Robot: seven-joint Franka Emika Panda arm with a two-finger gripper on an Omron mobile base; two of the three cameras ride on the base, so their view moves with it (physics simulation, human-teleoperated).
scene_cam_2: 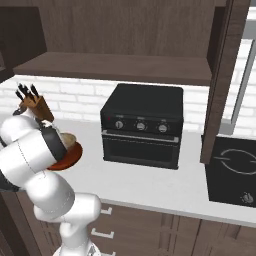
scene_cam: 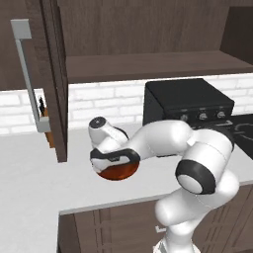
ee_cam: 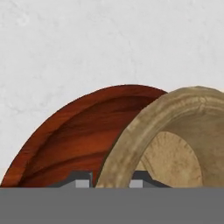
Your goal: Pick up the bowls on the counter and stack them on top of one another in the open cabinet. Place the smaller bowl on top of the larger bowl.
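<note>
Now two bowls are on the counter [scene_cam: 29, 188], one small tan bowl [ee_cam: 175, 135] and one wide reddish-brown bowl [ee_cam: 74, 140]. In the hand view the tan bowl sits in the lower right and overlaps the red-brown one, which fills the lower left and middle; whether it rests in it or only before it, I cannot tell. The two dark fingertips [ee_cam: 81, 180] stand at the bottom edge, one on each side of the tan bowl's rim, so the gripper [ee_cam: 109, 181] is clamped on the rim of that bowl.

In the left base view the arm bends down at the center of the frame, and the red-brown bowl [scene_cam: 117, 171] shows below the hand, on the grey-white counter. In the right base view both bowls show at the middle left, the tan one [scene_cam_2: 68, 139] above the red-brown one [scene_cam_2: 67, 159], partly hidden by the arm.

One open cabinet [scene_cam: 148, 64] hangs across the top of the frame, with one shelf and one door that has a long grey handle [scene_cam: 29, 74] at the upper left. One black oven [scene_cam_2: 142, 127] stands on the counter in the center of the right base view. One knife block [scene_cam_2: 37, 105] stands at the left, near the wall, and one black cooktop [scene_cam_2: 232, 170] lies at the right.
</note>
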